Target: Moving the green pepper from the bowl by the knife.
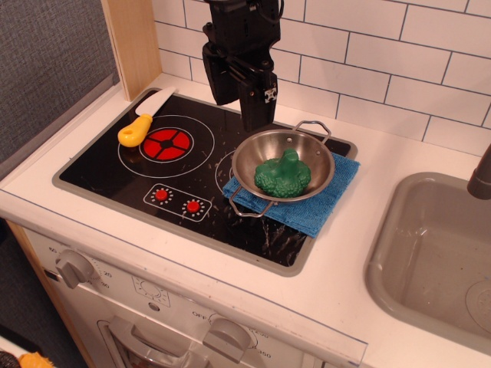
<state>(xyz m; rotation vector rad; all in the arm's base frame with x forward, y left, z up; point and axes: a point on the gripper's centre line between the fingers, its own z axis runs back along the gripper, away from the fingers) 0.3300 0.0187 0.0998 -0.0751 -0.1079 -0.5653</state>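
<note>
The green pepper (282, 175) lies inside the steel bowl (316, 153), which stands on a blue cloth (322, 204) at the right of the black stovetop (107, 171). The knife (144, 117), with a yellow handle and white blade, lies at the stovetop's far left corner, next to the red burner (166, 143). My black gripper (240, 98) hangs above the stove, just behind and left of the bowl, with its two fingers apart and nothing between them.
A grey sink (432, 257) lies to the right, with a dark faucet (481, 175) at the frame edge. A wooden post (133, 42) stands behind the knife. White tiles (383, 46) form the back wall. Oven knobs (74, 267) sit at the front.
</note>
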